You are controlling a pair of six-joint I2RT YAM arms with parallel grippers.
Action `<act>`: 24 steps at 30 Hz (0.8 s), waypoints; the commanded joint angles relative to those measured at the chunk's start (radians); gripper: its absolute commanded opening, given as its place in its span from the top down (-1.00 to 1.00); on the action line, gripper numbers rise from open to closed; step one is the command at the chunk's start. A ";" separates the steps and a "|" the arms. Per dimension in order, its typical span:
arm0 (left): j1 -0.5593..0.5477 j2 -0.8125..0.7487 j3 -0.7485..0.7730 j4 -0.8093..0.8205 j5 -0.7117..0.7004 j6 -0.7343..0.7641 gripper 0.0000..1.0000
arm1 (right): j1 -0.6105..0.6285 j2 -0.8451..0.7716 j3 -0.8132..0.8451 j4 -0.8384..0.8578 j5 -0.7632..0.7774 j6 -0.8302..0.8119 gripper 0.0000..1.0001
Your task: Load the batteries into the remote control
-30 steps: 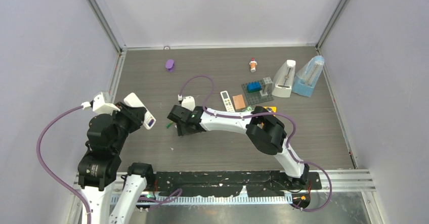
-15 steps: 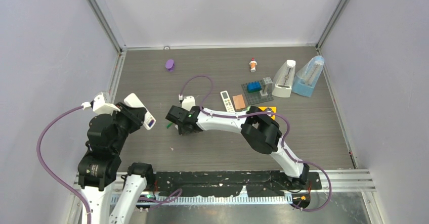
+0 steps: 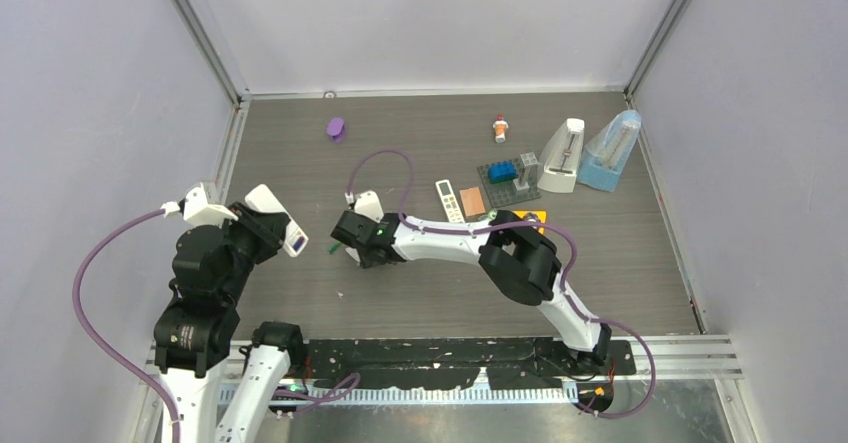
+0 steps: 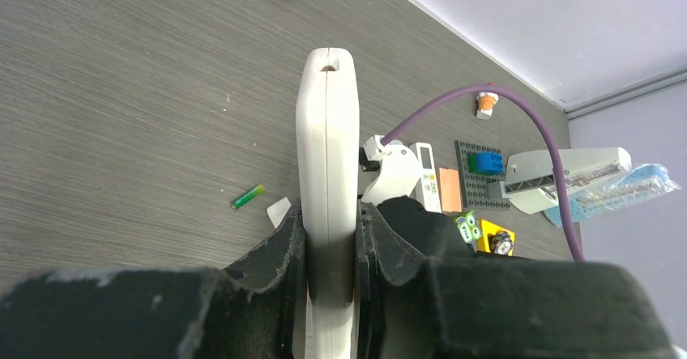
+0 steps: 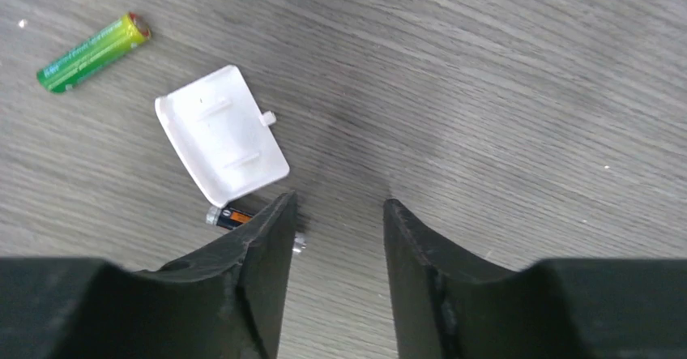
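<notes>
The left pincer (image 4: pixel 328 221) pinches the white remote (image 4: pixel 326 132). Its cover (image 5: pixel 220 134) lies on the bench (image 5: pixel 486 91) between the green battery (image 5: pixel 93 53) and the dark battery (image 5: pixel 231 215). The right pincer (image 5: pixel 336 213), spread, hovers at the dark one. I judge both are not yet loaded.

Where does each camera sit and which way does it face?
Top external: above, behind the arms, looking down on the table; both show.
Left wrist: on that arm, looking across the table along the left gripper, shut on the remote.
Right wrist: on that arm, looking down past the open right gripper.
Both wrist views share the green battery and cover.
</notes>
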 commanded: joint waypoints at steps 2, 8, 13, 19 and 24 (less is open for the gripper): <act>0.005 0.005 0.034 0.012 -0.004 0.009 1.00 | 0.002 -0.191 -0.087 0.155 -0.031 -0.174 -0.12; 0.005 0.016 0.048 0.000 -0.011 0.010 1.00 | -0.018 -0.241 -0.181 0.285 -0.185 -0.389 -0.61; 0.004 0.020 0.055 -0.012 -0.034 0.013 1.00 | -0.041 -0.230 -0.211 0.346 -0.388 -0.485 -0.63; 0.005 0.031 0.066 -0.020 -0.032 0.016 1.00 | -0.041 -0.179 -0.181 0.325 -0.490 -0.644 -0.58; 0.005 0.033 0.062 -0.016 -0.030 0.016 1.00 | -0.041 -0.122 -0.132 0.265 -0.509 -0.759 -0.51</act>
